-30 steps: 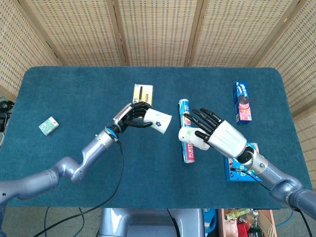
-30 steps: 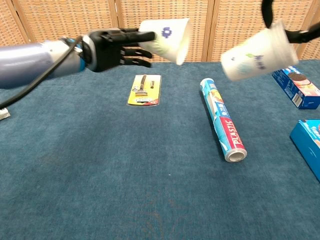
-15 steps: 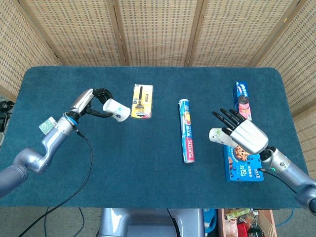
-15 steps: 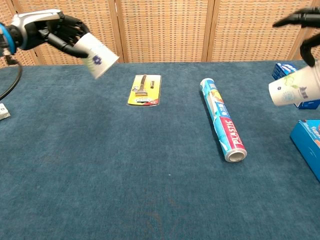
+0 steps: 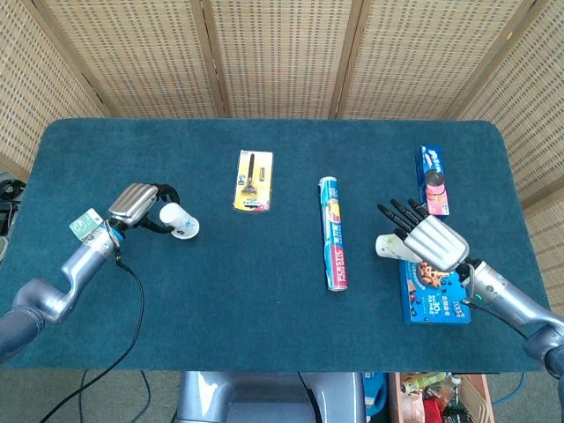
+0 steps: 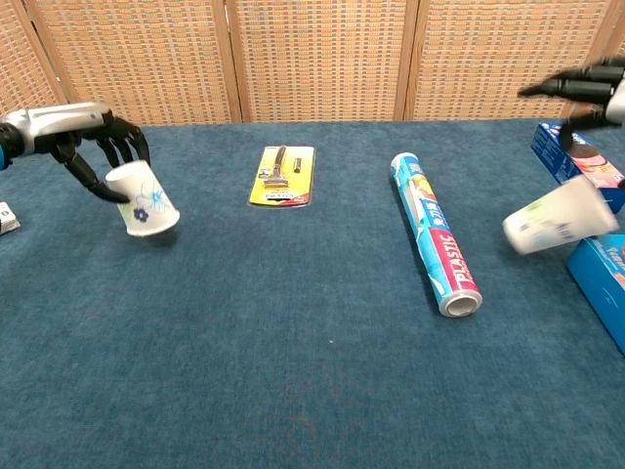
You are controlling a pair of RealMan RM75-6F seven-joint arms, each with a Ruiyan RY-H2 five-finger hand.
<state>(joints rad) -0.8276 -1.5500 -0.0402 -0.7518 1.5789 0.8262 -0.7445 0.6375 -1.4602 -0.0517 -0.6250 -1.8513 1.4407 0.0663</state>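
Head view is showing the left hand [image 5: 134, 203] curling its fingers around a white paper cup [image 5: 179, 221] with a blue flower print, well left of the plastic-wrap roll [image 5: 333, 233] on the blue felt counter [image 5: 264, 308]. The cup's inside is hidden. The right hand [image 5: 429, 240], fingers fanned, is letting go of a second paper cup [image 5: 388, 247] just right of the roll, above a blue cookie box [image 5: 432, 300].

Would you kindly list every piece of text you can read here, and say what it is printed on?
"PLASTIC": on the roll of wrap, chest view.
Print on the razor card, the blue boxes and the small green packet is too small or blurred to read.
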